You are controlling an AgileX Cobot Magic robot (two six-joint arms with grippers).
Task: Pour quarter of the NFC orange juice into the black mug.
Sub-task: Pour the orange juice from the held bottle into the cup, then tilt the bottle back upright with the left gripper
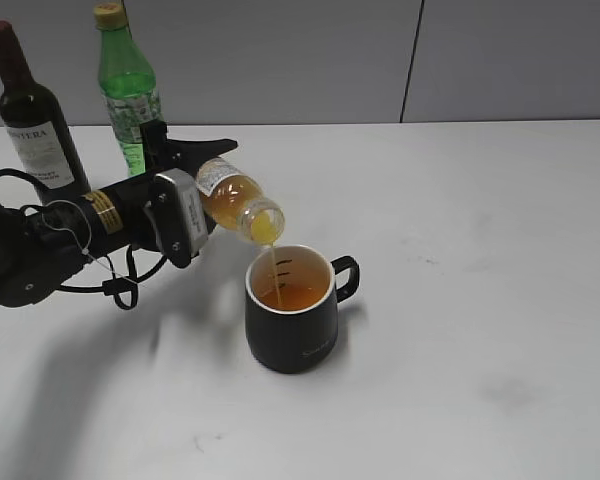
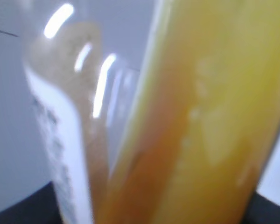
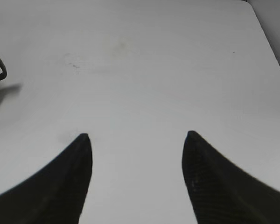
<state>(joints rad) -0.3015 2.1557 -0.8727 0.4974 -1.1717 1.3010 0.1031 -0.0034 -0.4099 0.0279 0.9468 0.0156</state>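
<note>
Tipping over the squat black ceramic mug (image 1: 291,318) on the white desk (image 1: 480,300), the small clear plastic NFC orange juice bottle (image 1: 235,200) streams juice in. It looks light, thin-walled and smooth, so a mid-body grip suits best. The left claw (image 1: 185,185) clamps its body, arm low and wrist rolled. The right claw (image 3: 136,137) hangs wide apart, empty.

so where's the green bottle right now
In the exterior view the green bottle stands upright at back left, right of the wine bottle, behind the left gripper.
</note>
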